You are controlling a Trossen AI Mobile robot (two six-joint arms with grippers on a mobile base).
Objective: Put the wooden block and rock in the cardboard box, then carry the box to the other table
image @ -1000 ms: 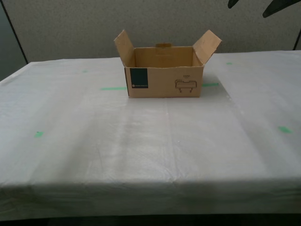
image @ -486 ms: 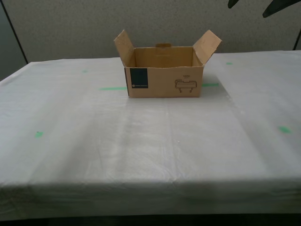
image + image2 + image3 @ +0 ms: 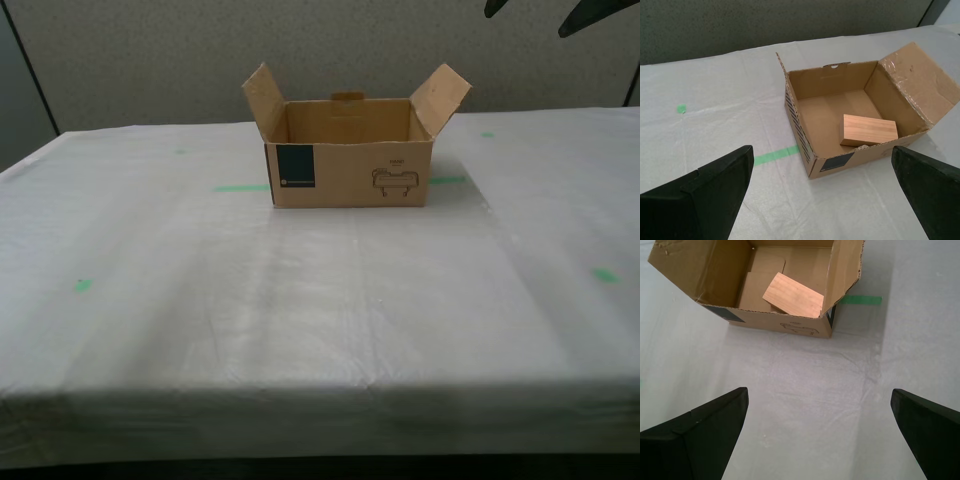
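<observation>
The cardboard box (image 3: 350, 175) stands with its flaps open on the other table (image 3: 300, 300), the one under white cloth, toward its far side in the exterior view. The wooden block (image 3: 869, 130) lies inside the cardboard box (image 3: 835, 162), leaning near the front wall. A small pale lump, the rock (image 3: 863, 146), peeks out under the block's edge. In the first wrist view the wooden block (image 3: 793, 295) lies tilted in the cardboard box (image 3: 780, 325) and the rock is hidden. My second gripper (image 3: 821, 151) and my first gripper (image 3: 818, 391) are open, empty, and held back from the box.
Green tape marks (image 3: 605, 275) dot the cloth, and one strip (image 3: 240, 188) runs beside the box. A grey partition wall (image 3: 150, 60) stands behind the table. Dark parts of an arm (image 3: 600, 15) show at the exterior view's top right.
</observation>
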